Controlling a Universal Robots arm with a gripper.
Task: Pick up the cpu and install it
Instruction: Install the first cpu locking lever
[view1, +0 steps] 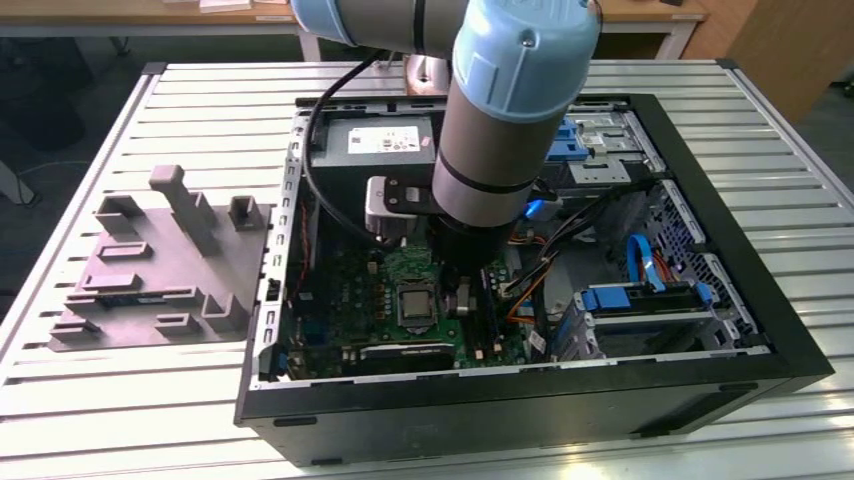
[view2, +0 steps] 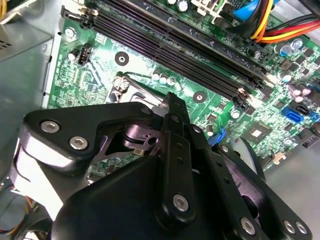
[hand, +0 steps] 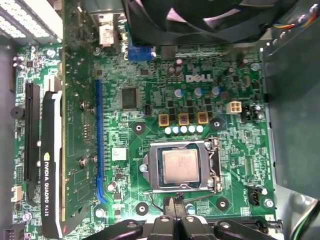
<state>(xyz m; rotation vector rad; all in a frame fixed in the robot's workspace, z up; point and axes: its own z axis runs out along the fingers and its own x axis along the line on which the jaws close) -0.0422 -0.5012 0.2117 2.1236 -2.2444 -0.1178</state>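
The cpu (hand: 180, 167), a small square chip with a dull silver top, lies flat inside the metal socket frame (hand: 150, 167) of the green motherboard (hand: 225, 150). In the first wrist view my gripper (hand: 177, 220) hovers just beside the socket's edge, its two black fingers (hand: 163, 226) pressed together with nothing between them. The second wrist view looks past the gripper (view2: 170, 100) from behind, with a corner of the socket frame (view2: 125, 85) under its tips. In the exterior view the arm (view1: 494, 150) reaches down into the open computer case over the socket (view1: 414, 300).
A black graphics card (hand: 50, 170) stands beside the socket and a black fan (hand: 200, 20) is above it. Memory slots (view2: 175, 45) and orange and yellow cables (view2: 270, 25) run nearby. A grey moulded fixture (view1: 154, 270) sits on the slatted table at the exterior view's left.
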